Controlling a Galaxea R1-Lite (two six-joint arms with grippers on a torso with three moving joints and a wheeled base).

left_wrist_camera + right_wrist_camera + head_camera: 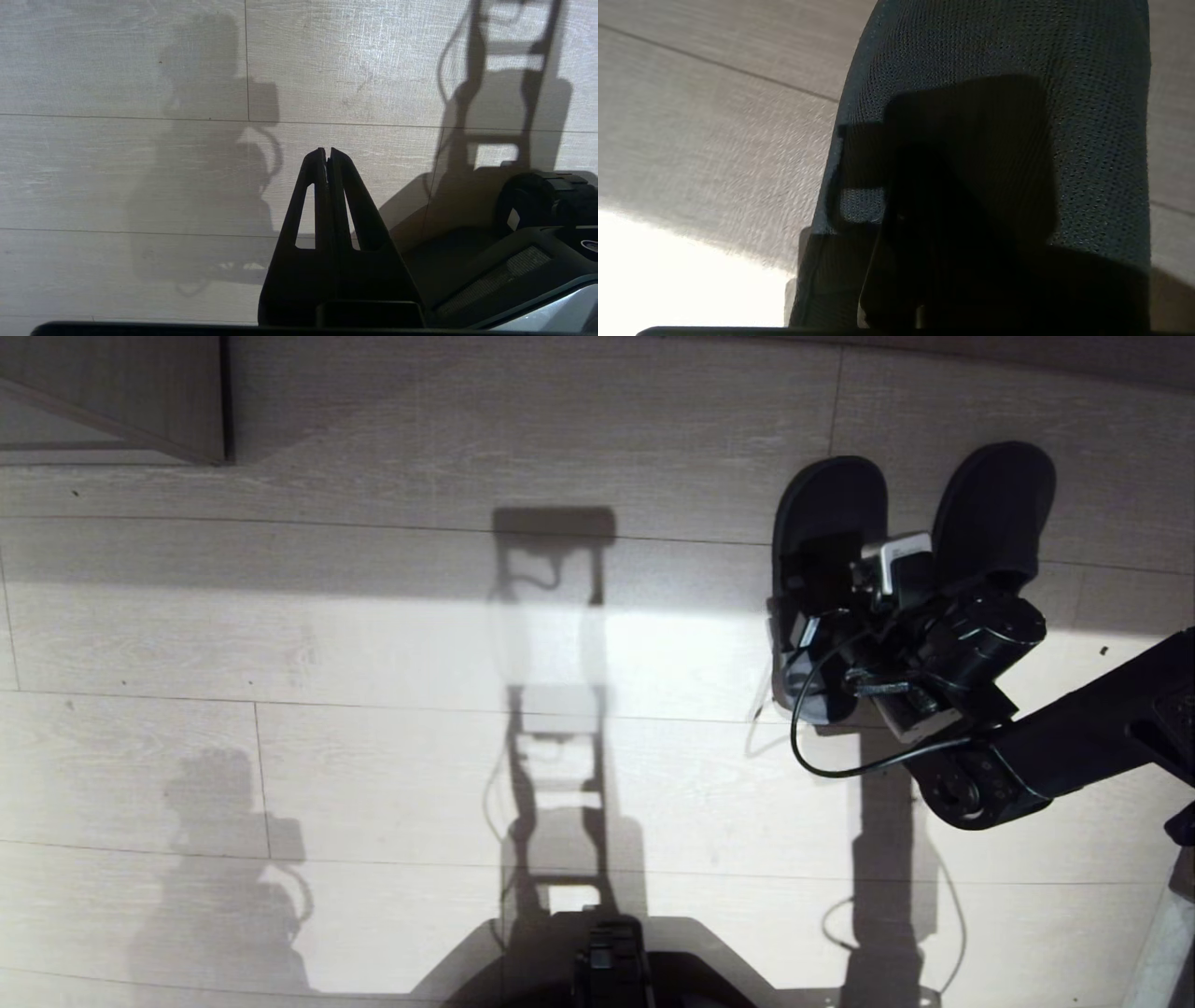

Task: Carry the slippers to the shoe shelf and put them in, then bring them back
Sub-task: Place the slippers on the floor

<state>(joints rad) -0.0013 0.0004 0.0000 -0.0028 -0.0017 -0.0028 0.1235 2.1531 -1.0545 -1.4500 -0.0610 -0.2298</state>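
My right claw point(822, 616), pinched shut on nothing visible, hangs over the left one of the black closed-toe slide slippers point(994, 513) on the floor, their length running straight ahead.

- We see the pair of black closed-toe slide slippers point(991, 513) side by side on the pale wood-plank floor point(373, 644), at the right of the head view.
- Our right claw point(810, 633) sits over the left slipper of the pair.
- Our left claw point(327, 156) hangs above bare floor beside the dark robot base point(514, 261).
- A taupe wood-grain cabinet corner point(159, 401) stands far left, well apart from the slippers.
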